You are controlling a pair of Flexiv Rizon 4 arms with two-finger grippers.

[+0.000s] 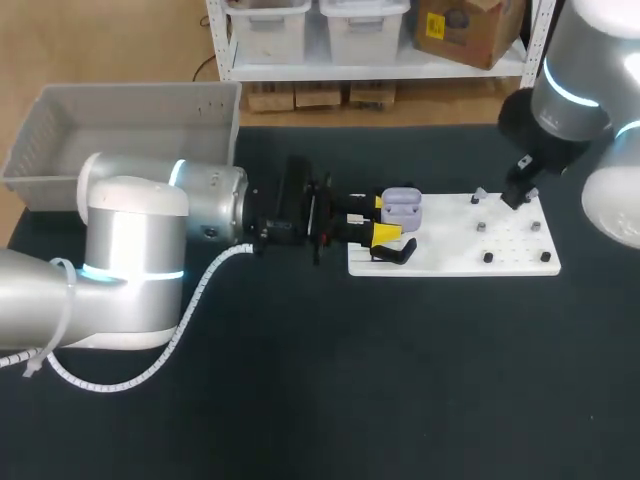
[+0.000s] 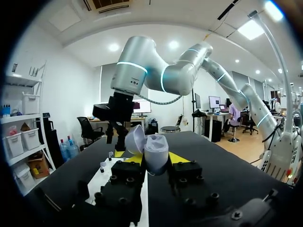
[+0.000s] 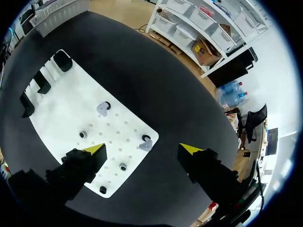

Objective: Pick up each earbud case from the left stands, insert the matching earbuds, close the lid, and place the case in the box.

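The left gripper [image 1: 385, 220] is closed on the lavender case [image 2: 155, 152], with a yellow finger at each side and the lid standing open. The case is at the 9 o'clock end of the white board [image 1: 455, 258], just beside a black stand [image 1: 397, 250]. The right gripper [image 3: 142, 150] is spread wide and holds nothing. It hovers over the board's 2 o'clock corner, with the earbuds [image 3: 102, 109] lying below it. A grey box [image 1: 120, 125] sits at the table's 10 o'clock.
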